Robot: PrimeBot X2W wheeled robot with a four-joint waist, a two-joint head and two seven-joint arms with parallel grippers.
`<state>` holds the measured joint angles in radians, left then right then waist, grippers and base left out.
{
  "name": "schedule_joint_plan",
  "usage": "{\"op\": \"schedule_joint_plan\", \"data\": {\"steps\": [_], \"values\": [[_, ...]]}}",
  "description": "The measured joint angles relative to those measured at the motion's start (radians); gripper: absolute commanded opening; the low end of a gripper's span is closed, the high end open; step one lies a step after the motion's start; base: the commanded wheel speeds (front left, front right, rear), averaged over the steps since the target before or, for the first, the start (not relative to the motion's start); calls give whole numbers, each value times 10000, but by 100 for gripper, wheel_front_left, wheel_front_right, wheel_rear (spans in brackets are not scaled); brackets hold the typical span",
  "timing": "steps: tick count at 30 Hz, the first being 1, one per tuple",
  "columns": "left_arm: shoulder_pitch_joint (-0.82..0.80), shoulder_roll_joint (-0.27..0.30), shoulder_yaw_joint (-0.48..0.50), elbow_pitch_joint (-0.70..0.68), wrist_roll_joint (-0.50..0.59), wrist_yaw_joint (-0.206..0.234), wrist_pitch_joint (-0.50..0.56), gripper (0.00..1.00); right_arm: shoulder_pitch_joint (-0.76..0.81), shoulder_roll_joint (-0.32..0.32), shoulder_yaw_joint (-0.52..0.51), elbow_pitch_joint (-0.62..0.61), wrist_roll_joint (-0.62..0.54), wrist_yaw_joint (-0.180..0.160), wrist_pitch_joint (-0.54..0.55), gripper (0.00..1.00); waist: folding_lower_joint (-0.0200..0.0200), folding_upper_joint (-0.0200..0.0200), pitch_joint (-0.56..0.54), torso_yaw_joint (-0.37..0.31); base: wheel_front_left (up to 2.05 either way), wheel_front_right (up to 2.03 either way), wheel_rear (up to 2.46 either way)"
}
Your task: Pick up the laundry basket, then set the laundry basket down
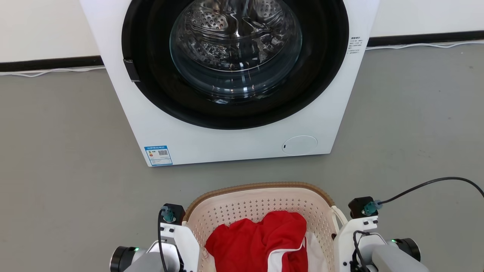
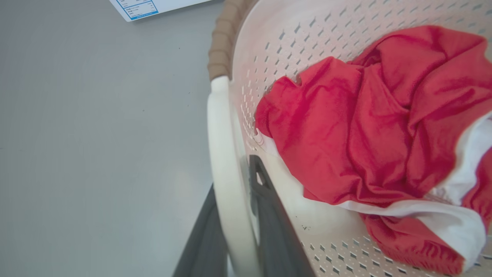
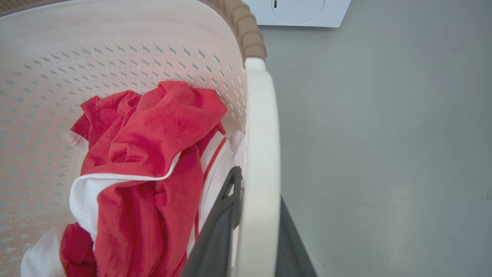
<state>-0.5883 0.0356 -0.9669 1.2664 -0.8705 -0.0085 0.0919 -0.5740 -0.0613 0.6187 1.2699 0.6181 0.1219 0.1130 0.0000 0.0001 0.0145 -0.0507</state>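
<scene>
Gripping laundry basket [image 1: 249, 209] at both sides

laundry basket [image 1: 242, 209] near side cut off, washing machine label [image 1: 158, 155] unreadable

Head view high, downward; both wrist views close over laundry basket [image 1: 261, 204].

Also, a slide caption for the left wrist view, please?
Left gripper shut on the laundry basket handle, red clothing inside.
</scene>
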Motion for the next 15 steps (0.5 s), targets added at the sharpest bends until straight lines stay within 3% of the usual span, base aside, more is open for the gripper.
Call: {"op": "schedule_joint_plan", "data": {"steps": [15], "values": [[-1, 4, -165, 10, -121, 2, -15, 0, -9, 0, 318, 69, 378, 0, -4, 0, 0, 0, -24, 9, 0, 0, 0]]}}
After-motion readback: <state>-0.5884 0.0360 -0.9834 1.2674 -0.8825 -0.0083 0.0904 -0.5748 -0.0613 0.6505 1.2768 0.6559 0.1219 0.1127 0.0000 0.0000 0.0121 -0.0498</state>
